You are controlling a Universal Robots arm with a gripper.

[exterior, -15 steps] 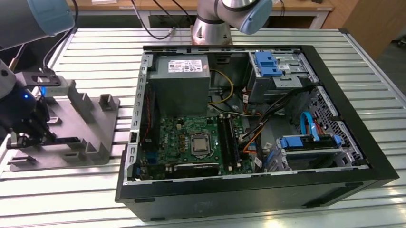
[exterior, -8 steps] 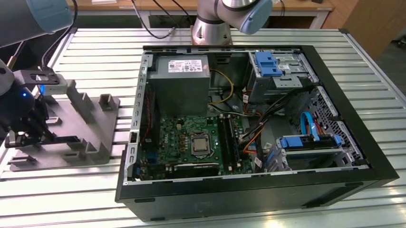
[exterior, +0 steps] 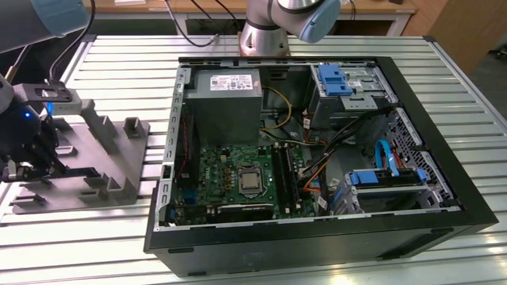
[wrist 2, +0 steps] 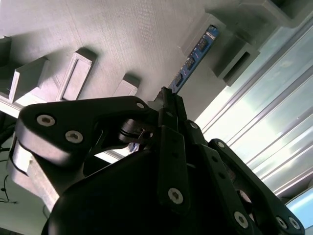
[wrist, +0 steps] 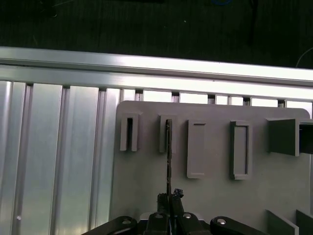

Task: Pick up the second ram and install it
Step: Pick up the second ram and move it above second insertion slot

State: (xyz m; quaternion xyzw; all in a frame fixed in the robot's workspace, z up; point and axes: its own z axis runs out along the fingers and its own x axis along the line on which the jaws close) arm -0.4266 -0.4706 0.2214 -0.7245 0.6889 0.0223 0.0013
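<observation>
Black linked-finger gripper (wrist 2: 168, 98) foremost; jaws narrow, pinching the near end of the second ram (wrist 2: 198, 49), a thin dark blue-green circuit-board strip; it stands on edge on the grey moulded holder plate (wrist 2: 122, 39), long axis pointing from jaws toward the plate's slotted edge; judged pick-up step; lifting calls for a straight pull.

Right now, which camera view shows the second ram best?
The second wrist view: the second ram shows its blue face, standing in the gray fixture. The first wrist view shows it edge-on, a thin dark line. In the exterior view it shows as a dark strip sticking out from the gripper's fingers.
</observation>
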